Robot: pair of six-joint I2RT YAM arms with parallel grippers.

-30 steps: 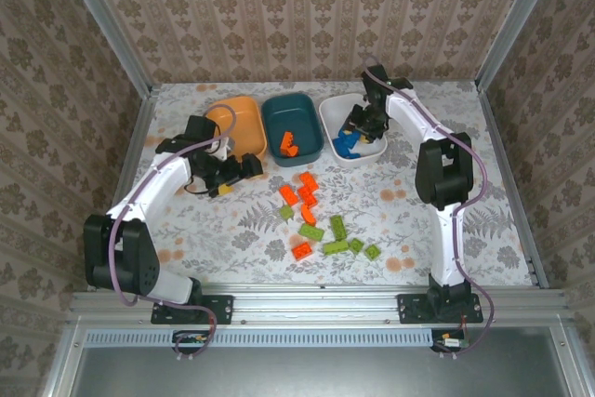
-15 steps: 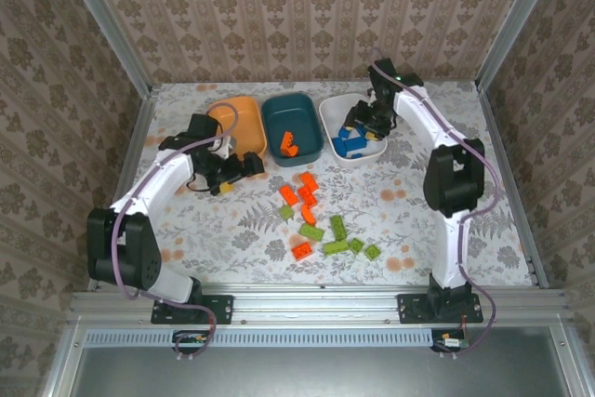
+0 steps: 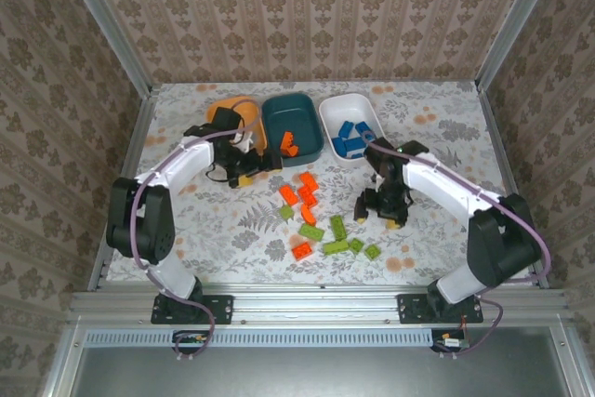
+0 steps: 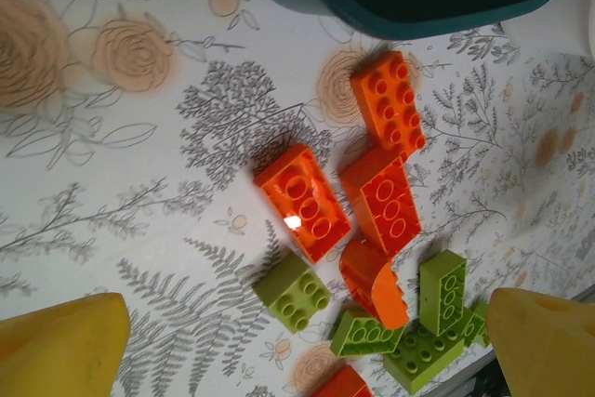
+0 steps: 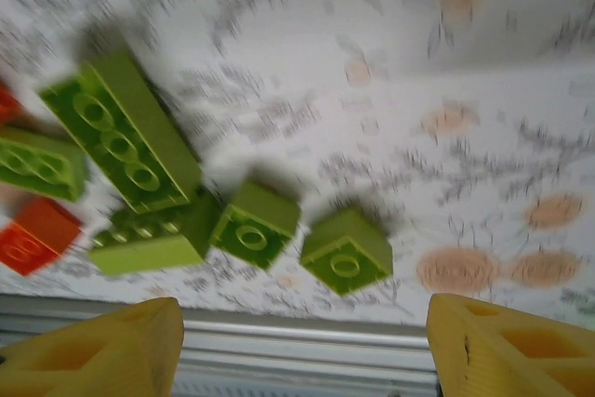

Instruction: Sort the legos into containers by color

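Observation:
Loose legos lie mid-table: orange ones [image 3: 308,196] with lime green ones [image 3: 336,246] nearer the front. My left gripper [image 3: 263,163] hangs open just left of the orange group, beside the dark teal container [image 3: 291,109], which holds an orange brick [image 3: 288,144]. In the left wrist view its yellow fingertips [image 4: 60,346] frame orange bricks [image 4: 302,200] and a green one [image 4: 293,293]. My right gripper [image 3: 378,217] is open above the table right of the green bricks [image 5: 346,250], holding nothing. Blue legos [image 3: 349,138] sit in the white container [image 3: 335,105]. My left arm partly hides the orange container [image 3: 221,105].
The table's metal front rail [image 5: 307,346] runs close in front of the small green bricks in the right wrist view. Patterned walls and aluminium posts [image 3: 102,16] close in the table on three sides. Bare flowered tabletop [image 3: 446,137] lies right of the white bowl.
My right arm swung from over the white bowl down toward the front, beside the green bricks, its jaws widening. My left gripper shifted right, toward the teal bowl and orange bricks.

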